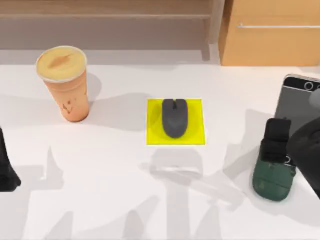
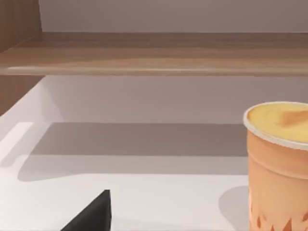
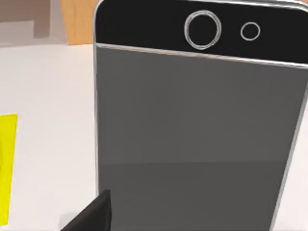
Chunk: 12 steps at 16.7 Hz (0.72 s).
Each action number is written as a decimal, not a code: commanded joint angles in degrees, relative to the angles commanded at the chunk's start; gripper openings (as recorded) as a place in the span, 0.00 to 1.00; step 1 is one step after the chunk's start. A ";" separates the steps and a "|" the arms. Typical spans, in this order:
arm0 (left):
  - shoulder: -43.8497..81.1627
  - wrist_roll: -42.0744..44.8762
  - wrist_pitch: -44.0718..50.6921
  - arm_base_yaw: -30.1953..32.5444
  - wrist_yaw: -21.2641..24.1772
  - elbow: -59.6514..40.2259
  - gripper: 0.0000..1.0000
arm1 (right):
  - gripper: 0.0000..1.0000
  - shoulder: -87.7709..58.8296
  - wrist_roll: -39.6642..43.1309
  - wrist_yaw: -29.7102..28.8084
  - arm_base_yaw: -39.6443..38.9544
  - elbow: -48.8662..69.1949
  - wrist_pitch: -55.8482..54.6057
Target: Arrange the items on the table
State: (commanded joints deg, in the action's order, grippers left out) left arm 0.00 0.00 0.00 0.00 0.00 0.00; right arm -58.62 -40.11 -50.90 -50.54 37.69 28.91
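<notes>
Right hand (image 1: pixel 305 142) by the flat silver-edged grey-screen smartphone (image 1: pixel 295 100) at the white surface's (image 1: pixel 100 175) right; fingers spread or closed on it, cannot tell. Could slip off the thin edge, or bump the dark green phone stand (image 1: pixel 272 175) just beside. Left arm (image 1: pixel 6 165) parked at the left.

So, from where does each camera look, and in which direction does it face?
Top view: above the table, facing down; the left arm shows at its left edge, the right arm at its right edge.
Left wrist view: low on the left arm, facing the cup and a wooden shelf; a dark fingertip shows.
Right wrist view: close over the smartphone.
The top view shares cup and smartphone.
</notes>
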 joint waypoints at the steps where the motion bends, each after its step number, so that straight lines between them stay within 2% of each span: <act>1: 0.00 0.00 0.00 0.00 0.00 0.00 1.00 | 1.00 2.98 3.89 2.21 1.65 -1.56 -1.98; 6: 0.00 0.00 0.00 0.00 0.00 0.00 1.00 | 1.00 20.81 22.42 16.47 14.09 -11.98 -12.59; 12: 0.00 0.00 0.00 0.00 0.00 0.00 1.00 | 1.00 44.03 35.36 37.00 35.41 -27.16 -23.15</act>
State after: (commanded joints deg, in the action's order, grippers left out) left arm 0.00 0.00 0.00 0.00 0.00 0.00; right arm -14.59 -4.75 -13.90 -15.14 10.53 5.76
